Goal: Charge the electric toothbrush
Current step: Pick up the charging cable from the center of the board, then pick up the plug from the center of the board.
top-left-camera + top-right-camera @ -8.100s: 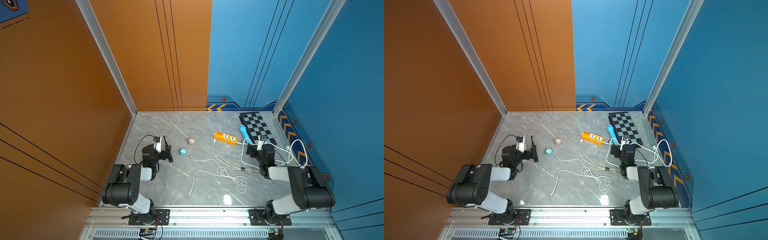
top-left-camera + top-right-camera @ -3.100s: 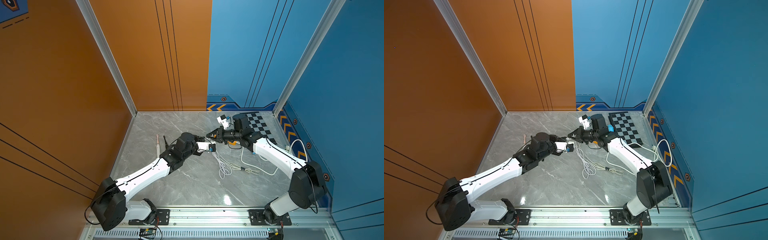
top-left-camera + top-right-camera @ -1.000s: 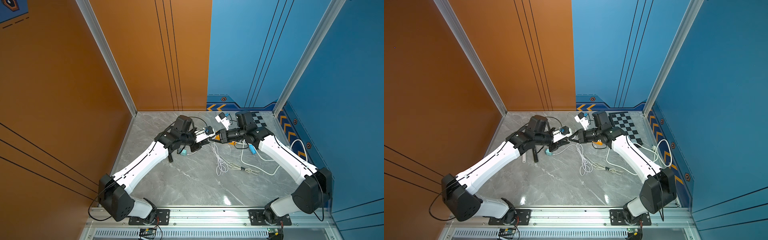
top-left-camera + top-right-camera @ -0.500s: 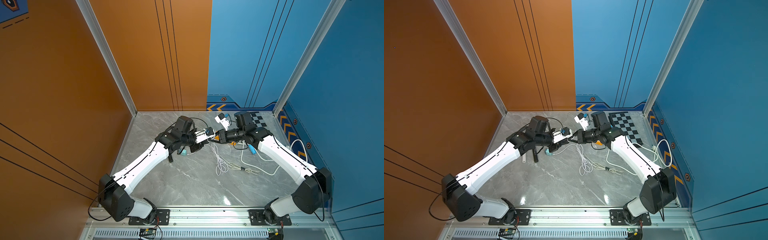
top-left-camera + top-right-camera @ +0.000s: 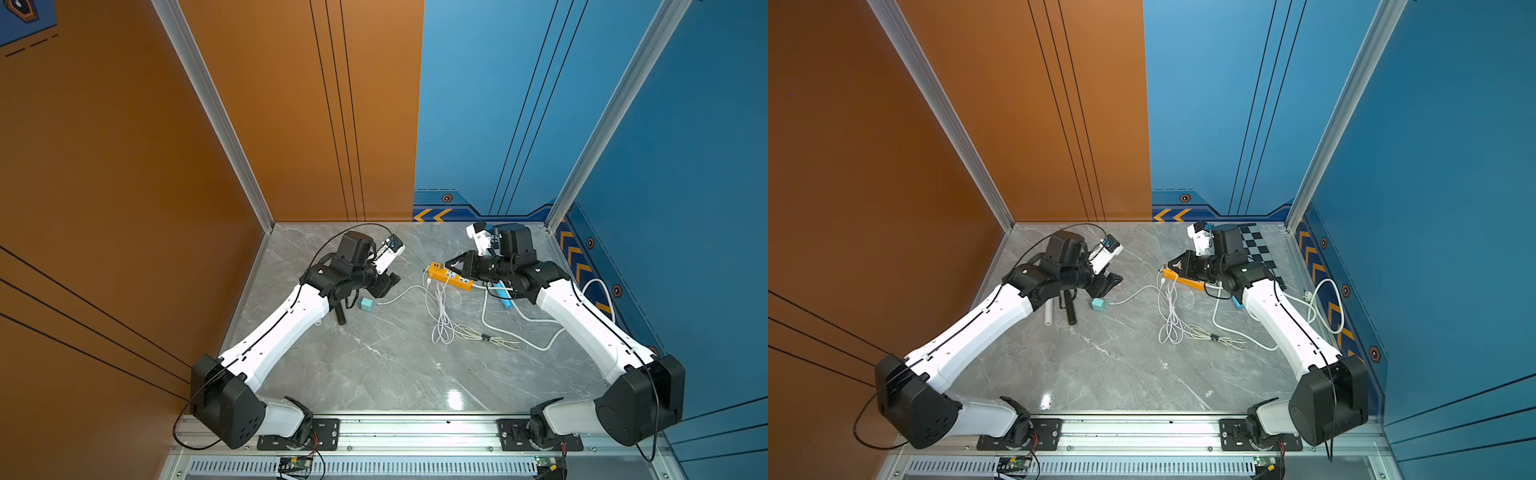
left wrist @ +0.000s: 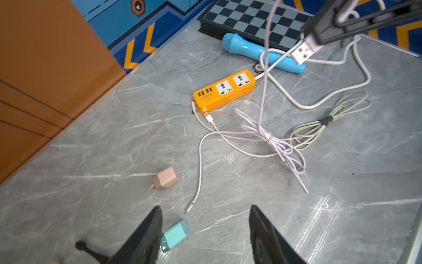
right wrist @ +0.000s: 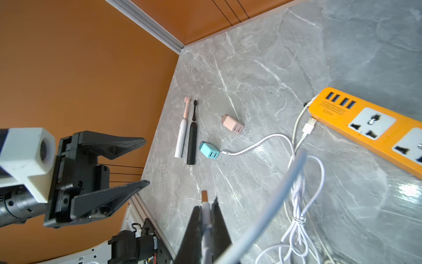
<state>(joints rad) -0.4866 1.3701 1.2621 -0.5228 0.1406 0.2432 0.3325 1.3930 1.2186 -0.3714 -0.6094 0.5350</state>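
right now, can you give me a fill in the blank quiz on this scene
The right gripper pinches a ___ plug.
The left gripper stands ___ and empty.
The power strip is coloured ___.
Nearest the black toothbrush lies the ___ adapter.
Missing: USB, open, orange, teal.

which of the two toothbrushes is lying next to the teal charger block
The black toothbrush, beside the teal charger block; the white, pink-headed toothbrush lies beyond it, nearer the orange wall.
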